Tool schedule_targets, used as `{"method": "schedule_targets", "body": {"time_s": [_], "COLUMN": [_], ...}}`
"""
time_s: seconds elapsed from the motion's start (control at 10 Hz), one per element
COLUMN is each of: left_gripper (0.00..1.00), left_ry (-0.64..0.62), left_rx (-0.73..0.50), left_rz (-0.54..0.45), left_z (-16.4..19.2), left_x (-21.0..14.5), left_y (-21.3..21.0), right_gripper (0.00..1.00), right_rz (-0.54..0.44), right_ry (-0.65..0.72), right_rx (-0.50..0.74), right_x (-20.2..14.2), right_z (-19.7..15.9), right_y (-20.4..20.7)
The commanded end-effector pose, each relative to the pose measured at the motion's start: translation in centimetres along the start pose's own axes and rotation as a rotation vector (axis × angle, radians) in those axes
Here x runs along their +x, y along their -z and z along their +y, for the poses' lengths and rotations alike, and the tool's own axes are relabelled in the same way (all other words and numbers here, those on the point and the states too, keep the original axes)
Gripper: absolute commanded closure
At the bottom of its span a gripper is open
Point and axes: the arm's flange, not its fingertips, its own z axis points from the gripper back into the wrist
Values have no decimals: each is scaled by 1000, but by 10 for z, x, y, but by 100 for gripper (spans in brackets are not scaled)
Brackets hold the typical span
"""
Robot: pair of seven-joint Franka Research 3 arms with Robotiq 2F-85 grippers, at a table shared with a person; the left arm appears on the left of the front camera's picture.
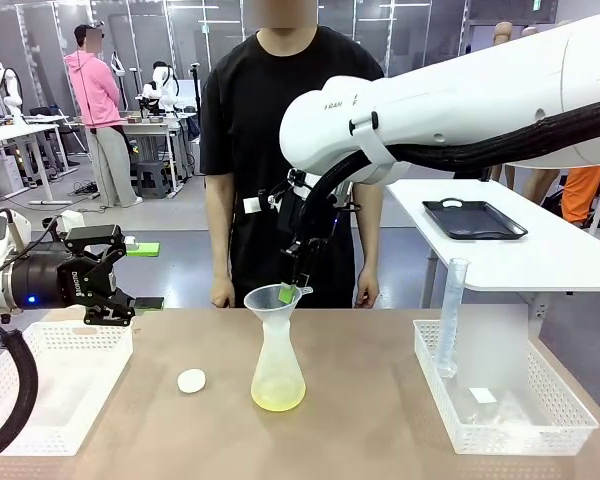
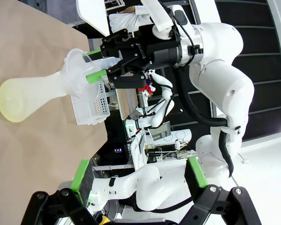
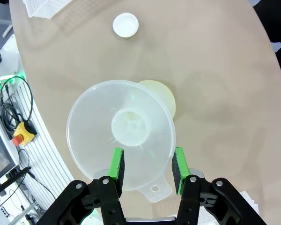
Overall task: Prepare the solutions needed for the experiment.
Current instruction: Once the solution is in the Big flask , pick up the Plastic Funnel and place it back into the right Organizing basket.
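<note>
At the left side of the worktop we are seeing a white basket, and above it the left tool is hanging with its jaws spread wide, holding nothing. Going to the right, a small white stopper is lying on the bare worktop, near the flask but apart from it. In the middle the frosted conical flask is standing upright, and the solutions, only a little pale yellow-green liquid, are resting in its wide base. A translucent funnel is sitting in the flask's mouth. The right tool is hanging at the funnel's rim, its jaws about half way, with a green pad on each side of the rim close to the small tab. We cannot tell if the pads are pressing it or only standing around it. We are judging the flask as light, because so little liquid is inside, and as stiff but smooth, so it is probably slipping easily between pads. With the funnel on top it is looking ready to tip, and its mouth is open. So we are thinking the best place to take hold is the narrow neck just under the funnel, keeping it upright. At the far right a tall measuring cylinder is standing almost upright in a second white basket.
</note>
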Motion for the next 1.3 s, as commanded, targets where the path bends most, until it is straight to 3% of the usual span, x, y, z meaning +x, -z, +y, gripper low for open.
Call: {"method": "schedule_targets", "body": {"time_s": [0.0, 0.4, 0.9, 1.2], "left_gripper": [0, 0, 0, 0], "left_ry": [6, 6, 6, 6], "left_rx": [2, 2, 2, 2], "left_rz": [-3, -3, -3, -3], "left_z": [-1, -1, -1, -1], "left_x": [1, 1, 1, 1], "left_y": [-1, -1, -1, -1], "right_gripper": [47, 49, 98, 100], "right_rz": [32, 47, 43, 34], "right_ry": [17, 16, 39, 50], "right_rx": [4, 33, 52, 64], "right_x": [4, 5, 7, 8], "right_z": [2, 2, 2, 2], "right_y": [4, 10, 15, 12]}}
